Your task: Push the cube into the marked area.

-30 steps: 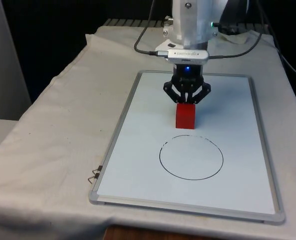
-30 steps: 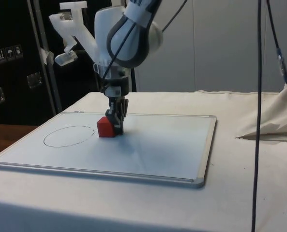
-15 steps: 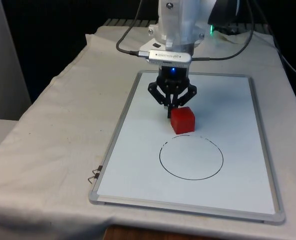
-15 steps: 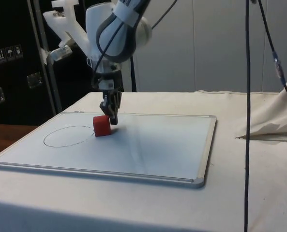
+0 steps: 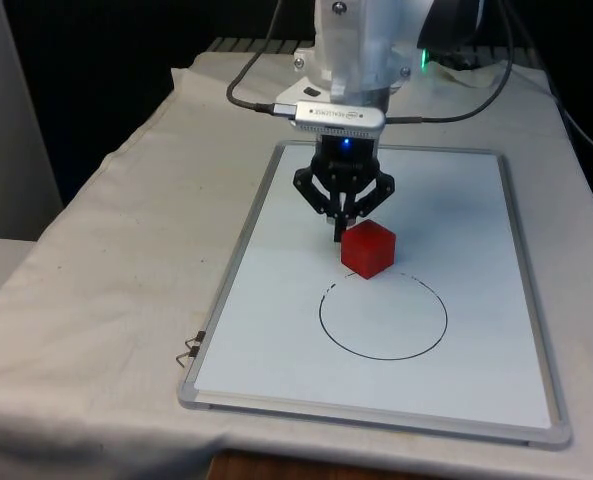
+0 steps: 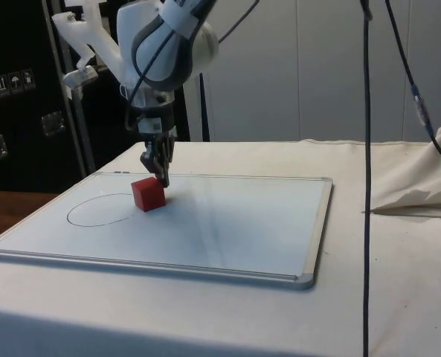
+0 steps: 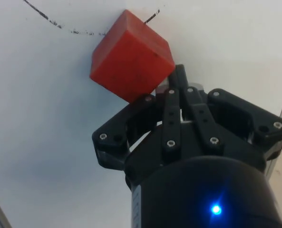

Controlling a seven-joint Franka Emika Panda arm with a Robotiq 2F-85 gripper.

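A red cube (image 5: 367, 249) (image 6: 148, 195) (image 7: 131, 56) sits on the whiteboard (image 5: 476, 220), turned cornerwise, right at the far edge of the black drawn circle (image 5: 383, 313) (image 6: 105, 209). My gripper (image 5: 340, 231) (image 6: 161, 178) (image 7: 179, 76) is shut, fingers pressed together, tips down at the board. The fingertips touch the cube's far side, towards the front view's left of it. In the wrist view the cube's corner away from my fingers overlaps the circle's line.
The whiteboard's metal frame (image 5: 226, 290) runs round the working surface. A small metal clip (image 5: 188, 350) lies on the cloth by the board's near corner at the front view's left. Cables (image 6: 369, 149) hang at the side view's right.
The gripper moved towards the front view's left and nearer the circle, pushing the cube. The cube slid to the circle's edge and turned cornerwise.
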